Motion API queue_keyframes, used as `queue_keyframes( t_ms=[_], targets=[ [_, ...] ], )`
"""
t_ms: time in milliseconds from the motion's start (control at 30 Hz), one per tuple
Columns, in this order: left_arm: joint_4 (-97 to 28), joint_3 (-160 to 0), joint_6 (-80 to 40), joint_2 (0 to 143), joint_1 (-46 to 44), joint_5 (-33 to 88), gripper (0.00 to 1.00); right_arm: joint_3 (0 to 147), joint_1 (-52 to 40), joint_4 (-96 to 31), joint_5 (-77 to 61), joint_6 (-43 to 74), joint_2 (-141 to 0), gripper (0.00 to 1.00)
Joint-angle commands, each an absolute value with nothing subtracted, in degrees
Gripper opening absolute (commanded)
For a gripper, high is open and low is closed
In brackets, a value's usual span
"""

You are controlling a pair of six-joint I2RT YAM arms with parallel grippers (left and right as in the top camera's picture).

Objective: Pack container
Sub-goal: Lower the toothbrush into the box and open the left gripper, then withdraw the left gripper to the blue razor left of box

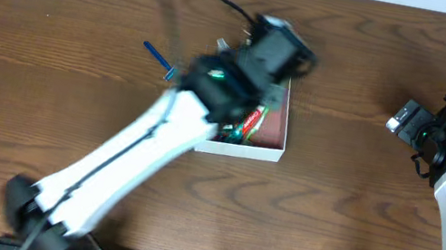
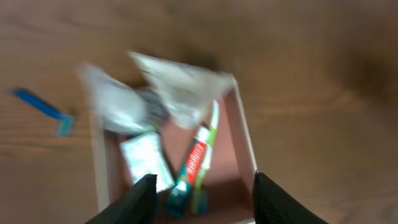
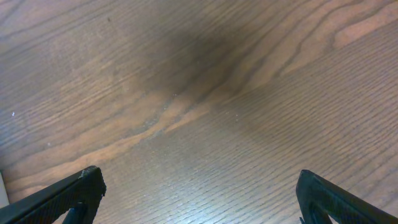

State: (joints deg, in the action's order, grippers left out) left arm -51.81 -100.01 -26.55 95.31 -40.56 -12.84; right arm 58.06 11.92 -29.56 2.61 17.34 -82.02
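The container (image 1: 273, 143) is a shallow white-walled box with a pink-brown inside at the table's middle, partly hidden by my left arm. In the left wrist view the container (image 2: 242, 134) holds a red-and-white toothpaste tube (image 2: 194, 160), a green toothbrush (image 2: 210, 140), a white packet (image 2: 144, 157), a clear bottle and a white squeeze tube. My left gripper (image 2: 202, 202) is open and empty above the box; overhead it shows blurred (image 1: 278, 47). My right gripper (image 3: 199, 199) is open and empty over bare wood, far right of the box (image 1: 408, 119).
A blue razor (image 1: 159, 59) lies on the wood just left of the container, also in the left wrist view (image 2: 45, 110). The table is dark brown wood grain. The arms' bases sit at the front edge.
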Motion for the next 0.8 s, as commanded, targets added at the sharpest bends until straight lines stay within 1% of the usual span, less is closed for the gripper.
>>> queue_keyframes(
  t_ms=[0,33,67,200,333,500,767],
  targets=[
    [-52.4,-100.4,-25.8,93.3,-34.6,-15.9,0.53,58.8,12.5,-29.6,3.2,16.9,-81.2,0.99],
    [-52.2,-100.4,-25.8,93.1,-32.5,-15.9,0.57,58.8,12.5,-29.6,3.2,16.9,-81.2,0.99],
    [-51.9,-100.4,-25.8,93.2,-30.6,-15.9,0.58,58.8,12.5,-29.6,3.2,16.9,-81.2,0.99],
    [-49.0,-100.4,-25.7,95.7,-22.7,-15.7,0.59,58.8,12.5,-29.6,3.2,16.9,-81.2,0.99],
    [-46.4,-100.4,-25.4,100.2,-17.1,-14.0,0.59,58.8,12.5,-29.6,3.2,16.9,-81.2,0.99],
    [-44.4,-100.4,-25.4,107.2,-13.8,-11.3,0.58,58.8,12.5,-29.6,3.2,16.9,-81.2,0.99],
    [-43.6,-100.4,-26.8,115.9,-13.4,-9.8,0.57,58.8,12.5,-29.6,3.2,16.9,-81.2,0.99]
  ],
)
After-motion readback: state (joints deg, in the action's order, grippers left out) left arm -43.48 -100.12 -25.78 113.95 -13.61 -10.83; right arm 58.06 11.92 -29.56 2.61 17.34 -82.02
